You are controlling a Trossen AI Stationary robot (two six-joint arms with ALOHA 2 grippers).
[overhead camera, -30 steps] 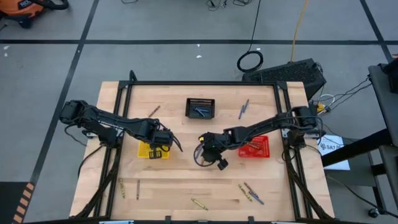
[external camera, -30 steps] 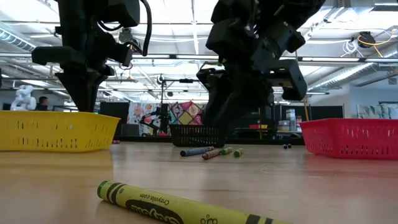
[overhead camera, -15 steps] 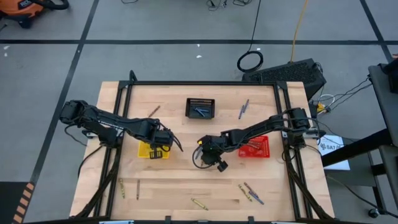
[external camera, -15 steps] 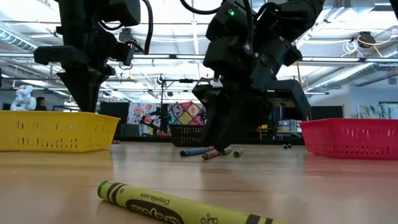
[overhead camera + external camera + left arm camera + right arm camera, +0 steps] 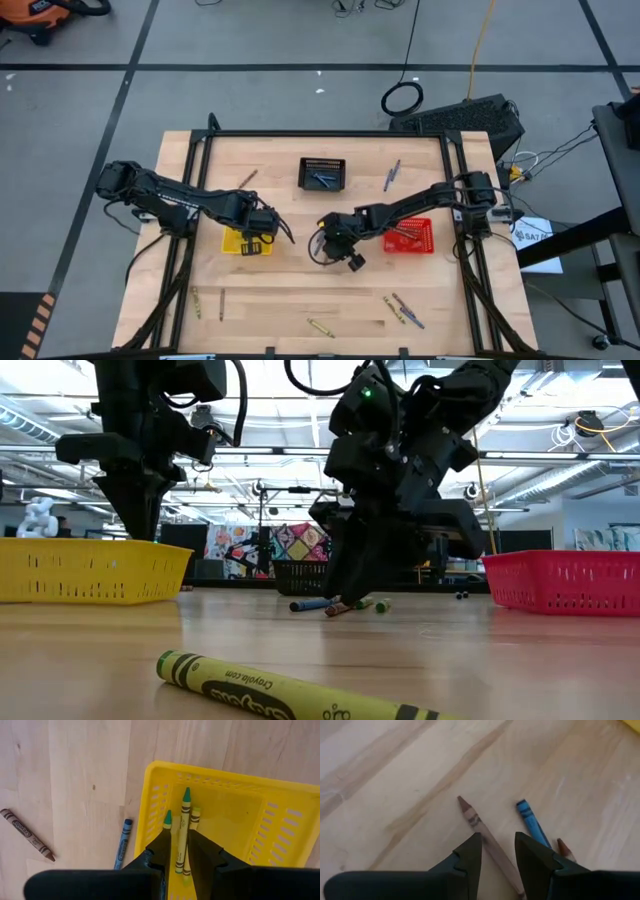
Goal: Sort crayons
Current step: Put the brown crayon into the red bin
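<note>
My left gripper hangs over the yellow basket, fingers open a narrow gap and pointing down. A few yellow-green crayons lie on the basket's floor under it. My right gripper is open low over the table's middle. In the right wrist view its fingers stand on either side of a brown crayon that lies flat on the wood. A blue crayon and another brown tip lie beside it. The low view shows these crayons just behind the gripper.
A black basket with crayons stands at the far middle and a red basket at the right. Loose crayons lie at the far side and near the front edge. Blue and brown crayons lie beside the yellow basket.
My right gripper has come down a little over the crayons at the table's middle, its wrist tipping as it sinks. The crayons have not moved.
</note>
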